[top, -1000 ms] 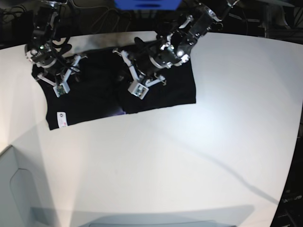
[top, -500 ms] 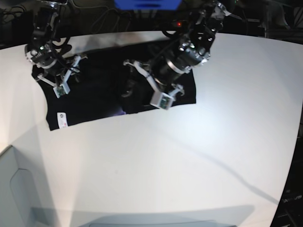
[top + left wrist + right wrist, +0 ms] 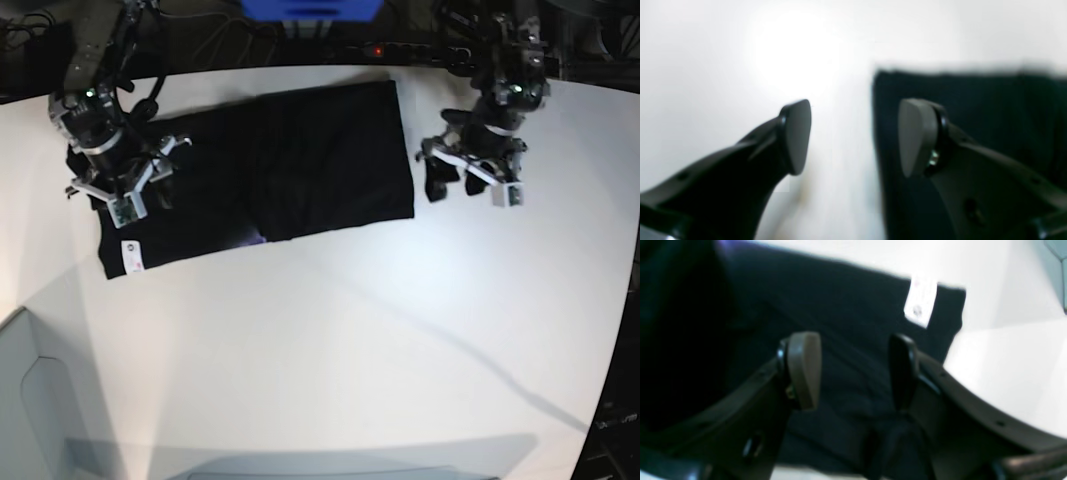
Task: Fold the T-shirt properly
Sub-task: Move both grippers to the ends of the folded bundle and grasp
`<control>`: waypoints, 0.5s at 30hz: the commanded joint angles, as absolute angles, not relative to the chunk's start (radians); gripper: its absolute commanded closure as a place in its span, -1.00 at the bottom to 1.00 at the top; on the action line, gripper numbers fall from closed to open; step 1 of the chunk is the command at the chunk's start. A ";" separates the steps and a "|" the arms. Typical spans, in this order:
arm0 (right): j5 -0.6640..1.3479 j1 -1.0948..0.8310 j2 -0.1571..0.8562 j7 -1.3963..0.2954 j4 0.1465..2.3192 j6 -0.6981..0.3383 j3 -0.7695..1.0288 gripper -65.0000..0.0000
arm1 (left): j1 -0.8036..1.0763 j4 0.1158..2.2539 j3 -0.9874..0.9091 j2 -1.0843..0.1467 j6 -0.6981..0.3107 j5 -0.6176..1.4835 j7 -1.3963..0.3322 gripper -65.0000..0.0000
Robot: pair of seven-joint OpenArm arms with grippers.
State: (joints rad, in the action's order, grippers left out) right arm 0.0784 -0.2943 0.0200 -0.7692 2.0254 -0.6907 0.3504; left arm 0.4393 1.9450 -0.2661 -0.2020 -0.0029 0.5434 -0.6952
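The black T-shirt [image 3: 300, 160] lies flat on the white table [image 3: 330, 350], with a folded layer over its right half. Its white tag [image 3: 128, 255] shows at the near left corner, and a purple patch [image 3: 252, 236] peeks out at the front edge. My right gripper [image 3: 140, 195] hovers open over the shirt's left end; in the right wrist view, black cloth [image 3: 853, 306] and the tag [image 3: 921, 301] lie under the open right gripper [image 3: 853, 370]. My left gripper [image 3: 468, 188] hangs open over bare table just right of the shirt; the left wrist view puts the shirt's edge [image 3: 990, 110] beside the left gripper [image 3: 857, 136].
A blue object [image 3: 310, 8] and dark cables sit beyond the table's far edge. A pale grey bin [image 3: 30, 400] stands at the near left corner. The table's right edge [image 3: 625, 300] curves down the right side.
My left arm has swung right, off the middle of the shirt to bare table, and its jaws have opened wider. The right gripper has shifted slightly toward the front over the shirt's left end.
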 commanded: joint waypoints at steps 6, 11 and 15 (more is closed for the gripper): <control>0.085 -0.285 -0.065 -0.754 2.037 -0.698 0.214 -0.02 | 0.455 1.952 -0.401 -0.226 -0.005 0.664 -0.685 -0.23; 0.085 -0.278 -0.088 -0.754 2.035 -0.698 0.042 -0.02 | 0.458 1.949 -0.394 -0.219 -0.005 0.664 -0.708 -0.23; 0.079 -0.291 -0.084 -0.757 2.000 -0.698 -0.041 -0.02 | 0.447 1.911 -0.395 -0.214 -0.005 0.665 -0.779 -0.23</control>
